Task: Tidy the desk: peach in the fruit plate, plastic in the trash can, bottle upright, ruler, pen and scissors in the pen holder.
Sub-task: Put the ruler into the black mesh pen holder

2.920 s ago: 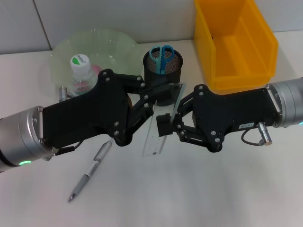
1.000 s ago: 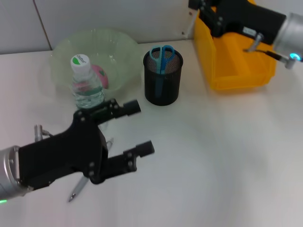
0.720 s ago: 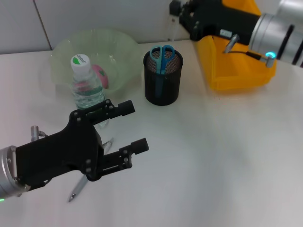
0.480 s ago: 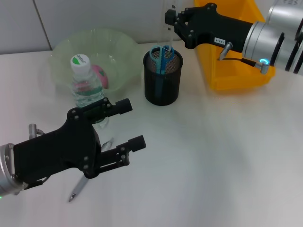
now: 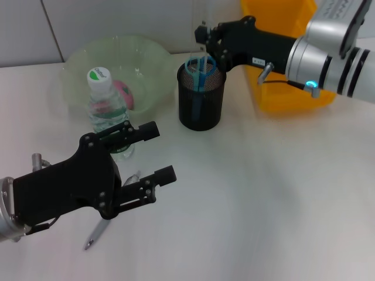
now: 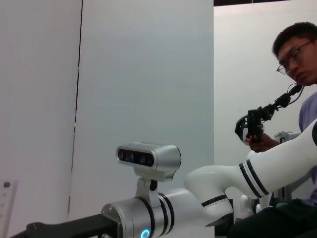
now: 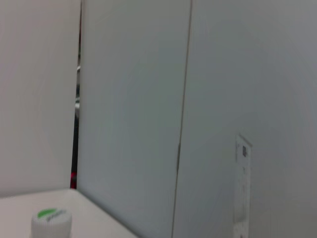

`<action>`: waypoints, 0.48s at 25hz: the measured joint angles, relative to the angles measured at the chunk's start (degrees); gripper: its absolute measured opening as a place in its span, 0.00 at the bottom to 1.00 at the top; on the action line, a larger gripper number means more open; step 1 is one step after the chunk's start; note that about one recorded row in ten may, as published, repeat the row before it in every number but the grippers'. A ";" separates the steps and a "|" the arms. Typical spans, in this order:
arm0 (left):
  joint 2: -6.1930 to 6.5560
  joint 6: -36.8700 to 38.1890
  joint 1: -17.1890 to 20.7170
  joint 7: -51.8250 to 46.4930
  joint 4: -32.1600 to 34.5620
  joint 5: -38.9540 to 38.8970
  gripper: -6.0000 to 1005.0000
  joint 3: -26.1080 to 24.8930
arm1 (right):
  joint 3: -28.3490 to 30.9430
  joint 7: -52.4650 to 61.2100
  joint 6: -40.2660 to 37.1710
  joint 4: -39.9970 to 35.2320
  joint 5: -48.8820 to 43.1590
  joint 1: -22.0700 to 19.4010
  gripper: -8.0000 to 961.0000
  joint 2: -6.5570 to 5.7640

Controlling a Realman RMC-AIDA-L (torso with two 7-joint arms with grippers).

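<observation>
My right gripper hangs just above the black mesh pen holder, shut on the clear ruler, which stands upright with its lower end at the holder's mouth. In the right wrist view the ruler stands upright. Blue-handled scissors stand in the holder. My left gripper is open at the front left, over the silver pen lying on the table. The bottle stands upright beside the green fruit plate, which holds the pink peach. Plastic shows.
The yellow trash can stands at the back right, partly behind my right arm. The white wall runs close behind the plate and holder. The bottle's cap shows low in the right wrist view.
My left gripper let go of the ruler and drew back to the front left. My right gripper carried the ruler away and swung it left over the pen holder.
</observation>
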 joint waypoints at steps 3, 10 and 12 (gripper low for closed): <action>0.00 0.00 0.02 -0.01 0.00 0.05 0.71 -0.02 | -1.24 0.00 1.13 0.71 0.04 0.29 0.14 0.08; 0.01 0.06 0.20 -0.01 0.01 0.10 0.71 -0.05 | -3.09 0.34 4.55 2.92 0.07 1.78 0.15 0.09; 0.00 0.16 0.25 0.05 0.01 0.10 0.71 -0.05 | -3.63 1.05 5.44 3.20 0.07 2.06 0.16 0.12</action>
